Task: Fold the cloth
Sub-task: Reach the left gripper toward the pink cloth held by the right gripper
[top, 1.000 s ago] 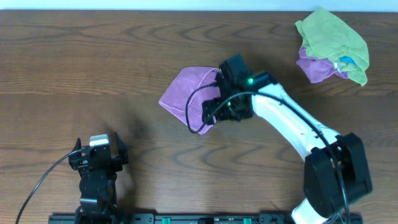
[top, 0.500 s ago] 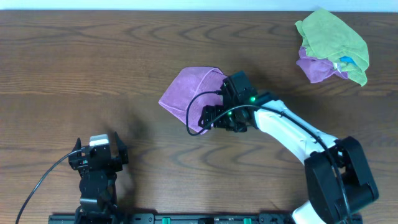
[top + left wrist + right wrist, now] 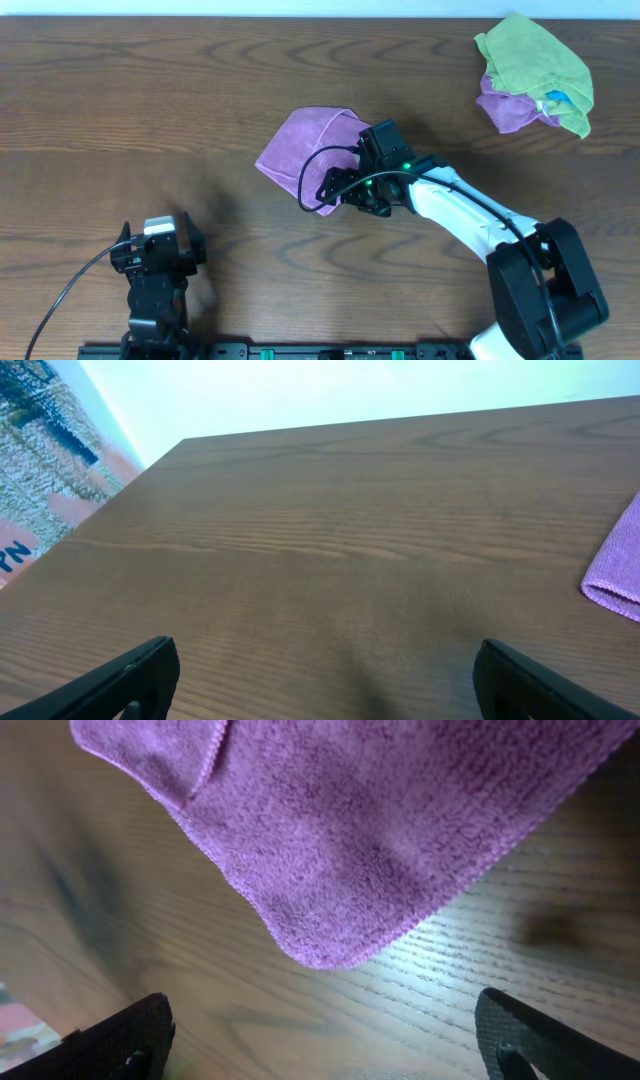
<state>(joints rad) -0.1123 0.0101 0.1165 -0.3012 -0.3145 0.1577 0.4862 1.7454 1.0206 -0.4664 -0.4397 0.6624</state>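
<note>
I'm holding the right end effector (image 3: 322,1042) spread apart just over the cloth (image 3: 298,150), whose nubby, matte purple microfibre is lying doubled over, stitched hem showing, in the middle of the wood-grain counter (image 3: 140,100). The left end effector (image 3: 322,678) is sitting apart too, near my edge.

From overhead, the right arm (image 3: 450,200) is covering the lower right edge of the cloth (image 3: 295,150). The lime-green cloth (image 3: 530,60) is burying most of the second purple cloth (image 3: 505,112). In the right wrist view the cloth is running off the top and right edges, and the bottom edge is cutting the right gripper (image 3: 320,1055) down to two jaw tips. The left wrist view is catching only a corner of the cloth at its right edge.
</note>
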